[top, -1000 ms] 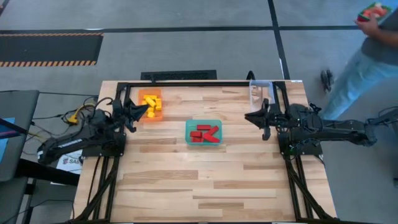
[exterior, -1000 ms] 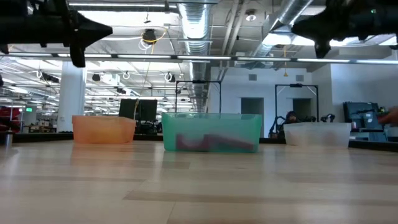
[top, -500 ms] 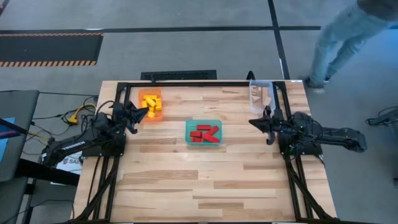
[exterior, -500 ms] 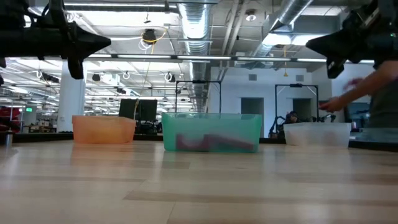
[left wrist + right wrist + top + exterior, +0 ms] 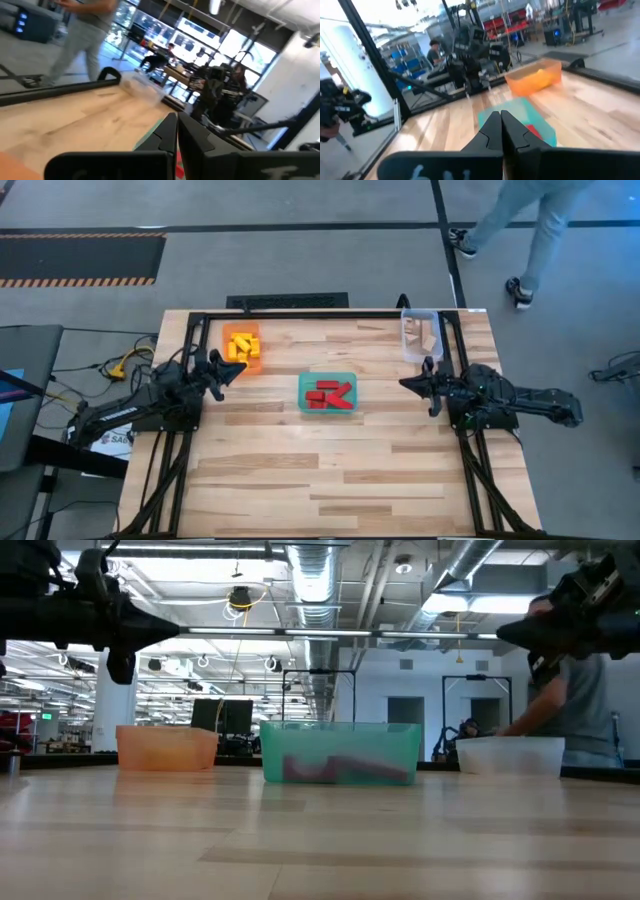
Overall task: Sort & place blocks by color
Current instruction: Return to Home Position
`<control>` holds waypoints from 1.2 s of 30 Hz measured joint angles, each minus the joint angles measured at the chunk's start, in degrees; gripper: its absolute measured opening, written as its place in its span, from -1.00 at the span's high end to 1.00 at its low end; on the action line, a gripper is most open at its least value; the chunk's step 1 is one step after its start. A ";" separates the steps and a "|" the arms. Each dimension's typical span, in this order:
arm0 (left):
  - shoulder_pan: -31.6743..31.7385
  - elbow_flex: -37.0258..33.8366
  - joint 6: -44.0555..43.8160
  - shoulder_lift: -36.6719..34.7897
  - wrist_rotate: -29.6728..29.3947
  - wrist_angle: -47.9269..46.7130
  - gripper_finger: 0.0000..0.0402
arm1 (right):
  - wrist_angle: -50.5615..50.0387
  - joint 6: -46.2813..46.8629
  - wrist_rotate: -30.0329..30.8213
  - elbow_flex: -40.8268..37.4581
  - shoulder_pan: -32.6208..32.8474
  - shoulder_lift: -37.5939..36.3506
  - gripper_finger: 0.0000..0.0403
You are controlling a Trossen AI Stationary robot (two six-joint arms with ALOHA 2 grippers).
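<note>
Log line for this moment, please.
yellow blocks in orange tray | red blocks in teal tray | wooden blocks in clear tray | left gripper shut, empty, raised | right gripper shut, empty, raised

Yellow blocks [image 5: 243, 347] lie in the orange tray [image 5: 241, 328], red blocks [image 5: 328, 394] in the teal tray [image 5: 303, 377], pale wood blocks [image 5: 413, 330] in the clear tray [image 5: 420, 313]. The counter [image 5: 330, 470] shows pale striped planks.
</note>
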 joint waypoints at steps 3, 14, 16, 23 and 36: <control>-0.02 0.07 -0.09 -0.02 1.33 0.02 1.00 | -0.99 -1.26 0.60 0.00 0.72 -0.01 0.99; -0.02 0.07 1.98 0.37 3.83 -2.01 1.00 | -2.51 -16.30 3.36 0.02 1.51 1.05 0.94; -0.02 0.07 6.58 0.37 5.65 -1.65 1.00 | -2.62 -16.93 3.44 0.02 1.51 1.50 0.90; -0.02 0.07 23.21 0.36 6.88 -1.46 1.00 | -2.63 -16.91 3.53 0.02 1.27 1.47 0.80; -0.03 0.09 28.72 0.74 -0.47 -2.32 1.00 | -2.68 -16.90 3.56 0.00 1.27 1.47 0.78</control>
